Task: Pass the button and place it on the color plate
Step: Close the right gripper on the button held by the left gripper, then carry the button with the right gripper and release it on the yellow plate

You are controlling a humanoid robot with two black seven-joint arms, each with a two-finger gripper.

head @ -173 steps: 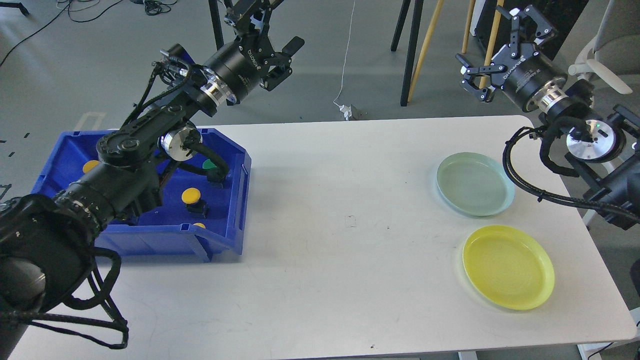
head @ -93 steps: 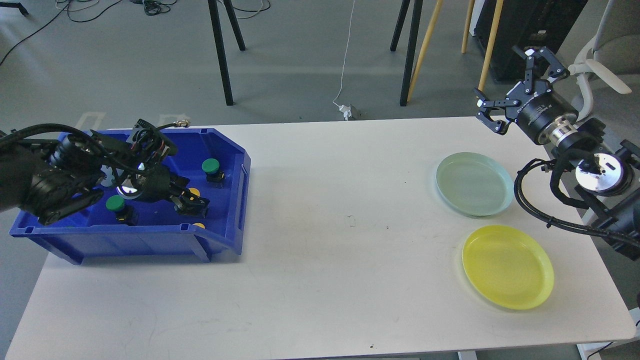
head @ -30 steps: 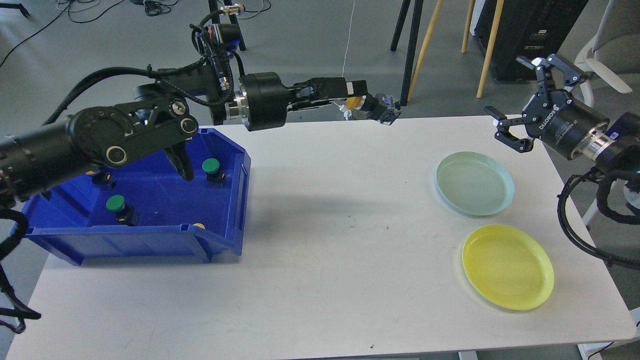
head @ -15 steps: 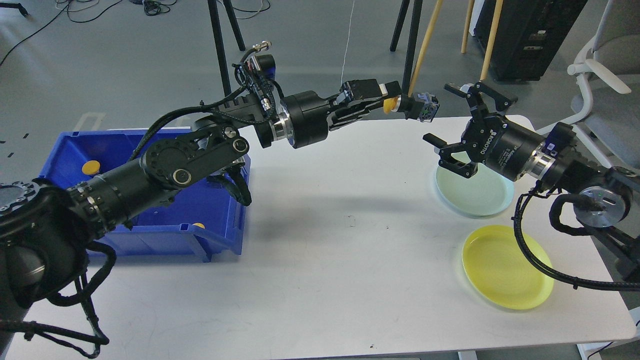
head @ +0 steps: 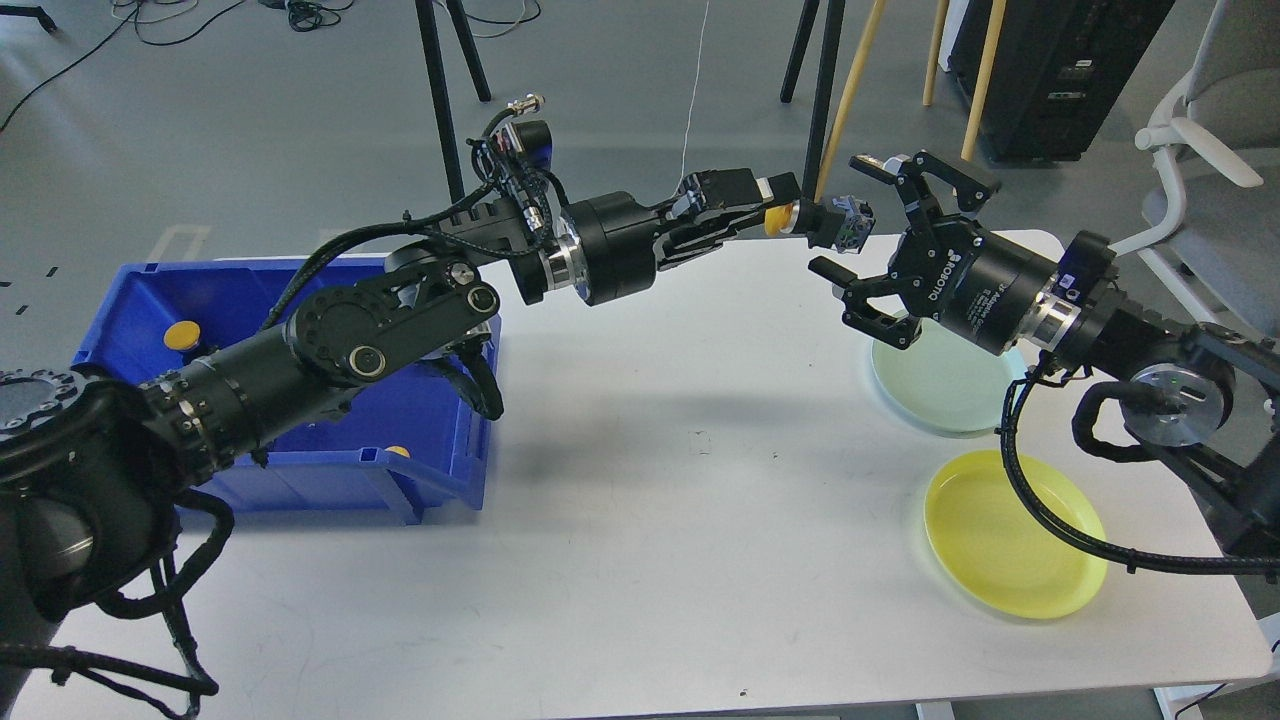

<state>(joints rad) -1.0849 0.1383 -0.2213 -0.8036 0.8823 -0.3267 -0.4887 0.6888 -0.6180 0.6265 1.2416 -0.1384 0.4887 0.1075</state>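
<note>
My left gripper (head: 775,208) is shut on a yellow button (head: 812,219) with a black base, holding it in the air above the table's far side. My right gripper (head: 862,232) is open, its fingers (head: 868,166) spread around the button's free end without closing on it. The yellow plate (head: 1015,532) lies at the front right of the table. The pale green plate (head: 950,382) lies behind it, partly hidden by my right arm.
A blue bin (head: 290,400) stands at the left of the white table (head: 640,500), with a yellow button (head: 180,334) showing at its far left and another (head: 398,451) at its front wall. Tripod legs and wooden poles stand behind the table.
</note>
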